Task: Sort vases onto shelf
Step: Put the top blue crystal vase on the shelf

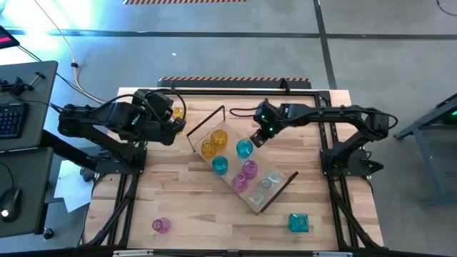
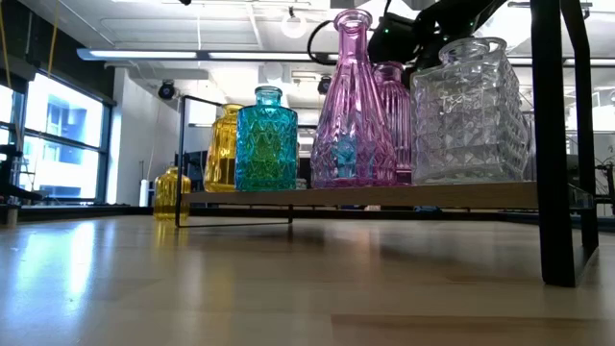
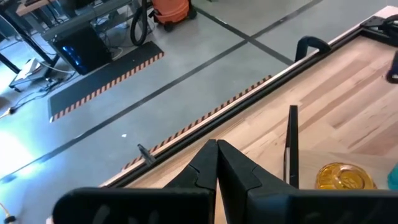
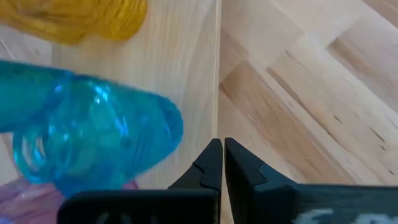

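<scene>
No readable text, label, brand, number or sign shows in any of the four views. The vases carry only moulded patterns in the glass, and the shelf, the table and the arms bear no lettering that can be made out. The striped strips on the floor are plain warning bands, without words.

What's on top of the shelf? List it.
On the shelf: two amber vases, two teal vases, two pink vases and clear vases. In the low view, front vases partly hide those behind.
</scene>
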`<state>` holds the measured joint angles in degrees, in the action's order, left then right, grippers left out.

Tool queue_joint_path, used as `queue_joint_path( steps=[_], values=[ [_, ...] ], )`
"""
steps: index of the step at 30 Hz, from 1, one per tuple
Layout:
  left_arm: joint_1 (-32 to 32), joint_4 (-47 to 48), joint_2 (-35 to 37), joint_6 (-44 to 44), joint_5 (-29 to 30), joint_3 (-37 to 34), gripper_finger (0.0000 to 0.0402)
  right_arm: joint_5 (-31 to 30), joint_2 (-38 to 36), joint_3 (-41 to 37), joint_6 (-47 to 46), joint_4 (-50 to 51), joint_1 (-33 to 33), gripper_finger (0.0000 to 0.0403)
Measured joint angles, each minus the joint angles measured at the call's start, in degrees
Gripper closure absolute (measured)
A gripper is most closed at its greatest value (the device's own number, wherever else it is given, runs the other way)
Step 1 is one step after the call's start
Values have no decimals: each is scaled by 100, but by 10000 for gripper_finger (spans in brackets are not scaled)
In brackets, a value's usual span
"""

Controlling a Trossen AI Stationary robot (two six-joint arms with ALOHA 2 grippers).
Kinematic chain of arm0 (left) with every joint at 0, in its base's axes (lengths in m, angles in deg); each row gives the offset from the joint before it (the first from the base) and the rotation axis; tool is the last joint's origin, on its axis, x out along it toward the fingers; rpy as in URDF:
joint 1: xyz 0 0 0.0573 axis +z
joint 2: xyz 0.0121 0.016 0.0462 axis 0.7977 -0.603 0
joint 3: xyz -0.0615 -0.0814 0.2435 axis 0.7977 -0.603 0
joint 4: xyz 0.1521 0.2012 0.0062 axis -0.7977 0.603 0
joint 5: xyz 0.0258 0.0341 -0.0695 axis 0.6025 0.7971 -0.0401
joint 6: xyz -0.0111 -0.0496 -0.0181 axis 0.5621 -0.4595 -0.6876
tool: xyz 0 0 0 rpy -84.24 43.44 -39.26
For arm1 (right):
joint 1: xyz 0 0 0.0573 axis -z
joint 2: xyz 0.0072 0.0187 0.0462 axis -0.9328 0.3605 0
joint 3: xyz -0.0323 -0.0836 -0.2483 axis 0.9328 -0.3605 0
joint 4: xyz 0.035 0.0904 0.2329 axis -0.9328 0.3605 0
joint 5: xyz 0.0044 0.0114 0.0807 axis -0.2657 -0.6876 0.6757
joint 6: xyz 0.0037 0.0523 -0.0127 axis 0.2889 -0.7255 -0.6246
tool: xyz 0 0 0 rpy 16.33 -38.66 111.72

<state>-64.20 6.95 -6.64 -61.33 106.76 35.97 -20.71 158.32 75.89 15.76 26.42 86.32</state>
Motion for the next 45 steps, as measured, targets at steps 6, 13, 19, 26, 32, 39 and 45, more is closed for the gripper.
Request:
queue_joint_path(
  steps=[6,13,19,26,32,39,45],
  values=[
    [-39,-18,0,0,-109,0,401,106,189,0,-87,-271,-133,403],
    [-96,-22,0,0,-111,0,402,177,398,0,-255,-710,-307,403],
    [-94,-25,0,2,-111,0,402,384,534,0,-457,-1106,-462,403],
    [-94,-27,0,4,-111,2,402,559,583,0,-628,-1299,-605,403],
    [-94,-37,0,4,-111,1,401,667,582,51,-674,-1413,-597,403],
    [-94,-70,0,4,-109,2,401,1019,581,183,-547,-1496,-599,403],
    [-94,-108,0,7,-104,2,402,1127,581,212,-536,-1489,-599,403]
  ],
)
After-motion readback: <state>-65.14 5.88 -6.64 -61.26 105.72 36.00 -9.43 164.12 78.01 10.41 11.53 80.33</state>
